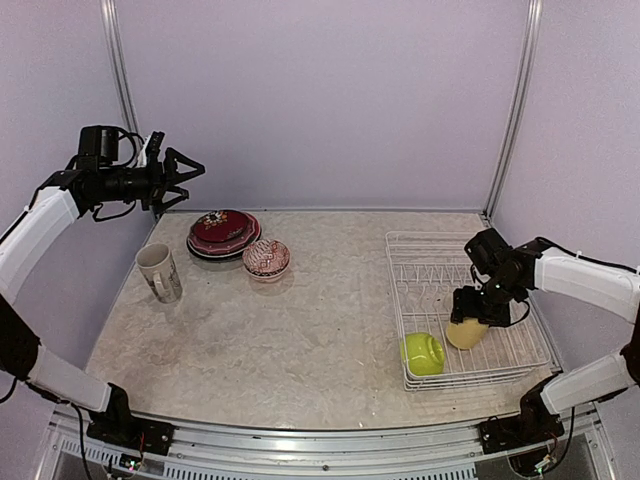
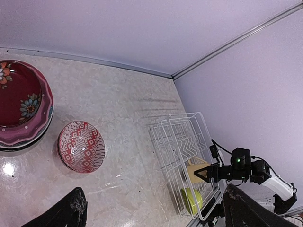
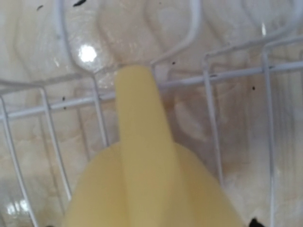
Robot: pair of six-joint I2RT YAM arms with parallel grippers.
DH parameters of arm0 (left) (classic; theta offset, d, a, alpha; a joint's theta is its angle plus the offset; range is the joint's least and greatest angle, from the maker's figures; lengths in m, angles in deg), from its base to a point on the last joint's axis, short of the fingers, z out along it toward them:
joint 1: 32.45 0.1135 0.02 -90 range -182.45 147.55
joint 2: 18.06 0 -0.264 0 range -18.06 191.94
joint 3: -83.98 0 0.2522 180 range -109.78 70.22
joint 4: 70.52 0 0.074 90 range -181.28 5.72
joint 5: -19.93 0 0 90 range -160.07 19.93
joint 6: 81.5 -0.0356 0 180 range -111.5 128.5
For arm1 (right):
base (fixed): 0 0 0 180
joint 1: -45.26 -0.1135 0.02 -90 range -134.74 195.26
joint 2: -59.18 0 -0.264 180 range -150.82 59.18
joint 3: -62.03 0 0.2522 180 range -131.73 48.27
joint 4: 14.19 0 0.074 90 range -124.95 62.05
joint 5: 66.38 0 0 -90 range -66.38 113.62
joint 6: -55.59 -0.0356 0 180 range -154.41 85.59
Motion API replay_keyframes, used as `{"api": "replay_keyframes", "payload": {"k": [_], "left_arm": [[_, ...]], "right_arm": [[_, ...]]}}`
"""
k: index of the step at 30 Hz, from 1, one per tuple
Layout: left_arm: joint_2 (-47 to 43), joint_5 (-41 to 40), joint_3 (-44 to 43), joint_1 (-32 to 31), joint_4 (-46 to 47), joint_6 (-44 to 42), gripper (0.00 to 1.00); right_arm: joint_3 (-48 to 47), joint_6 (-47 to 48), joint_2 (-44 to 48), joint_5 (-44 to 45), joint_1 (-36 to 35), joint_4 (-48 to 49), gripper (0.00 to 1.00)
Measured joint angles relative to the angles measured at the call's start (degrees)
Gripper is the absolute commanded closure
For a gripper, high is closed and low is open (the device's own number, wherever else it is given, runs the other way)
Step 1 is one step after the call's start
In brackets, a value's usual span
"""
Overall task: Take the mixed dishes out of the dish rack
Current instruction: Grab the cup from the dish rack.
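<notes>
- The yellow mug is in the rack, in its near part, just beside the green bowl.
- The right gripper is down on the mug. The wrist view is filled by the handle, which points up at the camera.
- Its fingers do not show in that view, so I cannot tell if the gripper has closed on the mug or only stands around it.
- The left gripper is raised high over the far left of the desk, wide open, and holds nothing.
- The mug looks glazed and hard. I judge it stiff, smooth, a little slippery, not heavy, and likely to chip if it drops on the wires.
- The handle seems the best place to hold: it is narrow, it faces up, and it stops the mug from sliding out.
- A pinch across the round body looks less sure, because the pads can slip on the curve.
- The wires stand close around, so a straight lift seems safer than a drag.
</notes>
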Motion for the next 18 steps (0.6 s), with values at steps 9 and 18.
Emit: {"api": "replay_keyframes", "payload": {"k": [9,18], "left_arm": [[0.0,0.02,0.0,0.0,0.04,0.02,0.04],[0.31,0.22,0.0,-0.37,0.09,0.07,0.04]], "right_arm": [[0.04,-0.66,1.9,-0.37,-0.52,-0.07,0.76],[0.39,-0.92,11.41,-2.03,-0.72,0.9,1.0]]}}
